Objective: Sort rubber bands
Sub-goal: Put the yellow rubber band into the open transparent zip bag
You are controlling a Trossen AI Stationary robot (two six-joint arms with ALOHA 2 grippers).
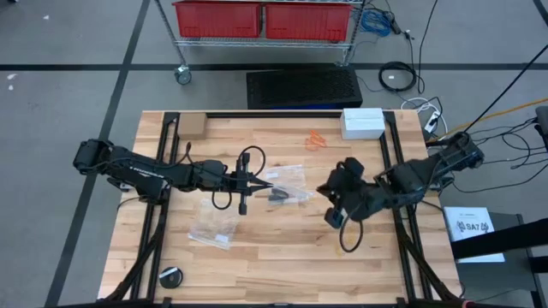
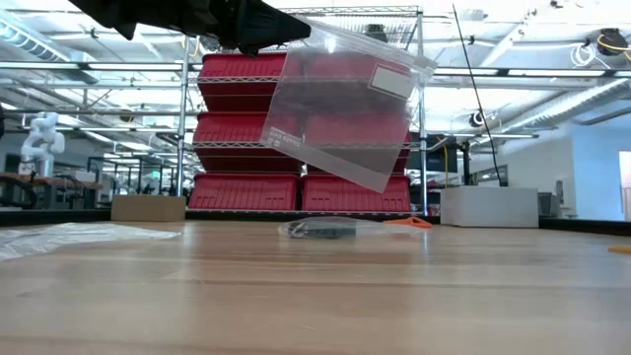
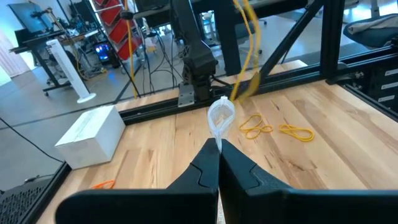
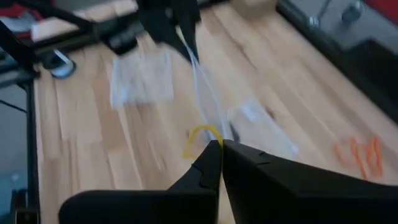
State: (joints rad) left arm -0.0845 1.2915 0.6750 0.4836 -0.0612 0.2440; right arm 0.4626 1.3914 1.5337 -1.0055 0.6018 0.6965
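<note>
high view: left tool [image 1: 262,180] gripping bag [image 1: 289,178]

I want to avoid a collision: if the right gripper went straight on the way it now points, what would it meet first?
Probably the yellow rubber band just beyond the right gripper, whose jaws are shut. Behind it hangs the clear plastic bag held by the left gripper. Depth is unclear, so the band's height is uncertain.

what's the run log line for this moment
left tool: shut on clear bag, lifted | right tool: shut on yellow band
</note>
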